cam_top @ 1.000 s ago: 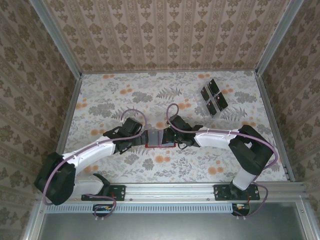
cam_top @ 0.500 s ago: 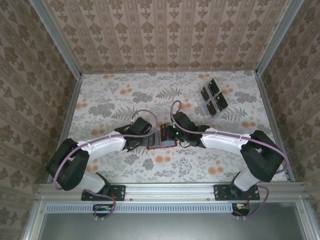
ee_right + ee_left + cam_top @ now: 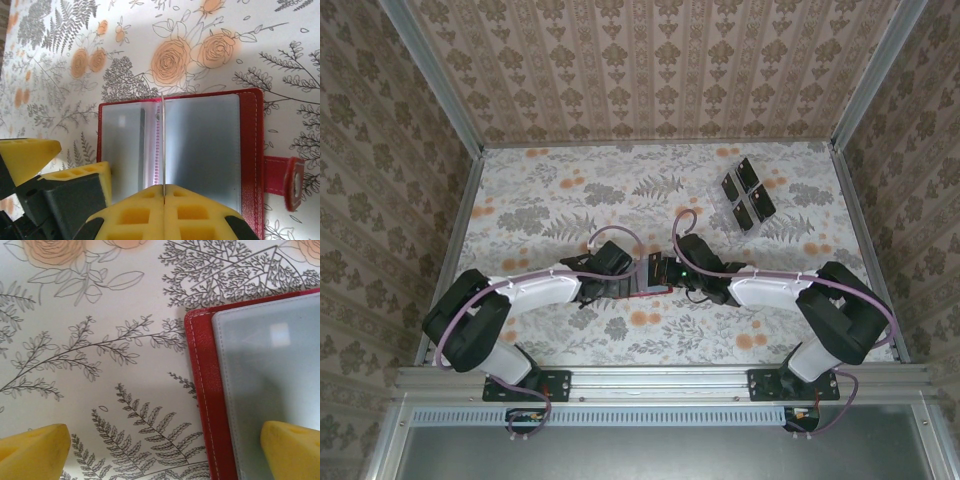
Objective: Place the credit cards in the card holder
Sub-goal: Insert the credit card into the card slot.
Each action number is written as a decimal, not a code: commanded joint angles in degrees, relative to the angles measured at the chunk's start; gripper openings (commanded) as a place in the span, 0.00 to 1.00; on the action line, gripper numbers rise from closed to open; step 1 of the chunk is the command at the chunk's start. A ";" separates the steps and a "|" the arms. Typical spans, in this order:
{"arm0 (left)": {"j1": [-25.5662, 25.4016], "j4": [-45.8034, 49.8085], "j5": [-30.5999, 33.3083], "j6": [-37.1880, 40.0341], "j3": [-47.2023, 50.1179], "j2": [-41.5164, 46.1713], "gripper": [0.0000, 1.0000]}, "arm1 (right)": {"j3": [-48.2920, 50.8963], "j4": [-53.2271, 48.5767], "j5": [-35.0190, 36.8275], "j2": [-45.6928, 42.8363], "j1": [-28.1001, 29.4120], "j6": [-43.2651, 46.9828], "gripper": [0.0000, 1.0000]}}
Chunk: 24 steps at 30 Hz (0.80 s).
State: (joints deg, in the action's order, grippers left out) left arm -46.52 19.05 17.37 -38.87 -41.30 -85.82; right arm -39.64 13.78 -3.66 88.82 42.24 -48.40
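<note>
An open red card holder [image 3: 200, 145] lies in the middle of the floral desk [image 3: 550, 200]. The right tool [image 3: 163, 197] is pinched tight on one dark credit card, which stands on edge. The left tool [image 3: 160, 452] is spread wide over the holder's corner. The other dark credit cards [image 3: 747, 195] sit well apart, at the far right.

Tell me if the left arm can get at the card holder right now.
Likely yes: the left pincer stands open right at the card holder, at its red edge, with nothing between them.
</note>
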 commanded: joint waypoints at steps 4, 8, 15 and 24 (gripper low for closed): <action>-0.15 3.72 2.98 -2.59 1.30 -0.19 1.00 | 1.62 9.02 -2.30 0.80 -0.21 -2.02 0.00; -0.15 3.25 2.77 -2.93 1.92 0.22 1.00 | 2.69 14.32 -3.11 2.72 -0.16 -2.91 0.00; -0.15 3.01 2.78 -2.95 2.60 1.04 1.00 | 4.85 22.73 -3.27 5.92 -0.15 -3.75 0.00; -0.10 2.31 2.59 -3.19 3.51 1.50 1.00 | 7.07 28.81 -2.76 8.85 -0.03 -4.33 0.00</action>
State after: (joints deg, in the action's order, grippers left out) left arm -46.52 18.68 18.96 -41.41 -39.62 -84.62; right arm -33.67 37.87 -6.15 96.44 42.24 -51.68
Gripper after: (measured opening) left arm 0.997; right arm 0.043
